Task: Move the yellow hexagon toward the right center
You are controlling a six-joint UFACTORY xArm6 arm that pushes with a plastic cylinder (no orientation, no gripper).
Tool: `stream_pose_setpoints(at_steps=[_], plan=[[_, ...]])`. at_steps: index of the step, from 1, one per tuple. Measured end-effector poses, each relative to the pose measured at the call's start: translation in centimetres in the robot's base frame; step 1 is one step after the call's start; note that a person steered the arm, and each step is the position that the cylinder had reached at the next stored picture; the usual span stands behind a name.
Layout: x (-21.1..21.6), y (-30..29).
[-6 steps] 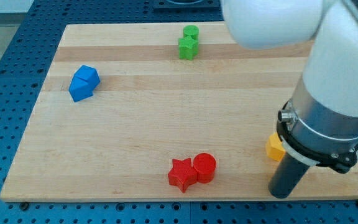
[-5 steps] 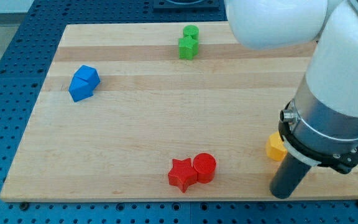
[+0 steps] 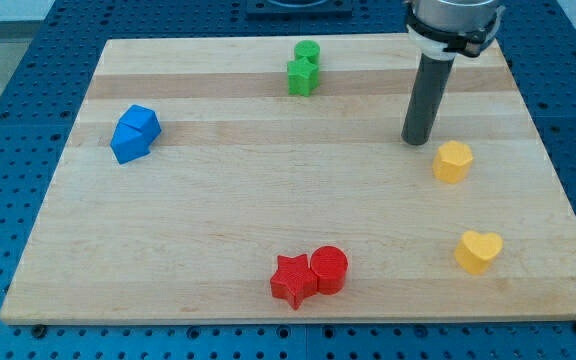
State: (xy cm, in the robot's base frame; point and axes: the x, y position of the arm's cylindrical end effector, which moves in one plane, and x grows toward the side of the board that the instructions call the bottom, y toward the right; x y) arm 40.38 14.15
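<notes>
Now yellow hexagon (image 3: 453, 161) upright, faceted, right-centre; my tip (image 3: 416, 141) just upper-left; no fingers visible.

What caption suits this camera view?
My tip sits just upper-left of the yellow hexagon, at the board's right center.

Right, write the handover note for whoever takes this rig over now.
My tip is down on the board, just off the yellow hexagon toward the view's upper left, not clearly touching.
The hexagon sits near the right edge, about mid-height; the yellow heart lies below it.
Done: the hexagon looks roughly at right centre.
Left: check placement, perhaps a small nudge right.
</notes>
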Motion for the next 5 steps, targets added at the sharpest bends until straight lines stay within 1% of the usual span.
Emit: stream_pose_setpoints(at_steps=[1, 2, 3, 4, 5], plan=[[3.0, 0.0], [8.0, -0.1], [9.7, 1.0], [6.8, 5.4], [4.3, 7.1]])
